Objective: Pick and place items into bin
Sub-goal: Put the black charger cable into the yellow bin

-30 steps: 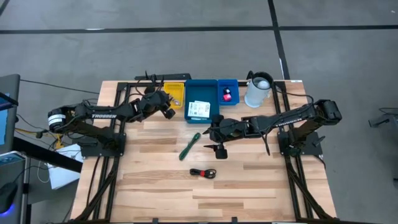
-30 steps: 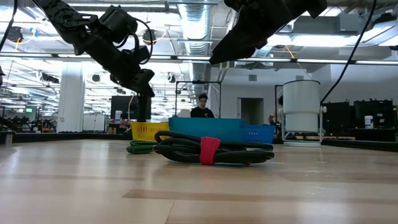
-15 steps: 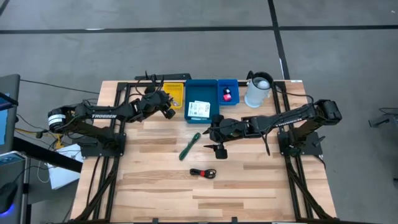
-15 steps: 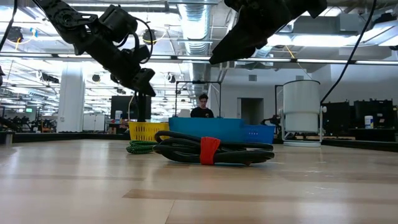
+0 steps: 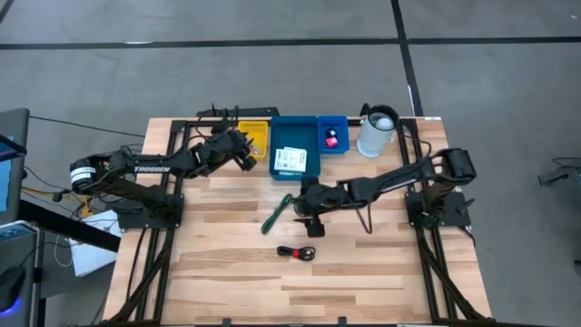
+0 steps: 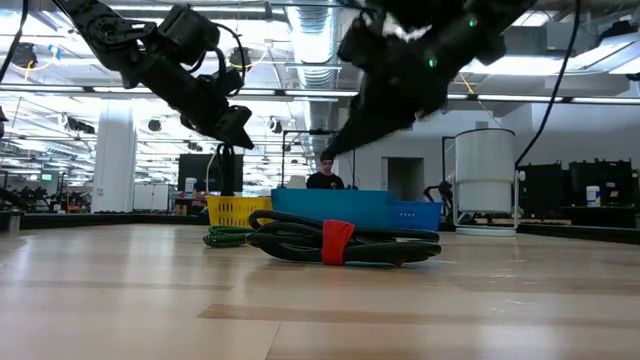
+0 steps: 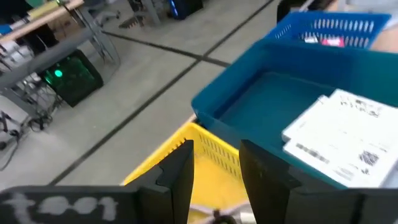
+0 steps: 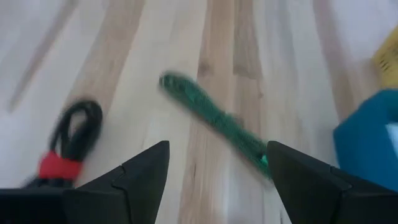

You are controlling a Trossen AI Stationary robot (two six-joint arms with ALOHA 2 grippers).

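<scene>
"Two loose items lie on the pale wooden table (image 5: 218, 272): a bundled green cord (image 5: 276, 214) and a coiled black cable with a red strap (image 5: 297, 252). Which goes first?"

"I'd say the cord. It lies on a diagonal, its far end pointing at the bins, and the right gripper (image 5: 306, 218) hovers just beside that end, fingers spread wide with nothing between them. In the right wrist view the cord (image 8: 214, 119) runs slantwise across the gap ahead of the fingers, so the wrist likely needs turning to cross it."

"And the cable?"

"Nearer the front edge, below that gripper, also on the right arm's side."

"The other arm?"

"The left gripper (image 5: 243, 156) hangs over the yellow slotted basket (image 5: 257, 138), fingers a narrow gap apart, holding nothing I can see."

"What is in the bins?"

"White printed cards (image 5: 290, 161) lie in the large teal bin (image 5: 292, 133); a pink round piece (image 5: 331, 138) sits in the small blue basket (image 5: 342, 121). The white jug (image 5: 376, 133) stands beside it."
</scene>
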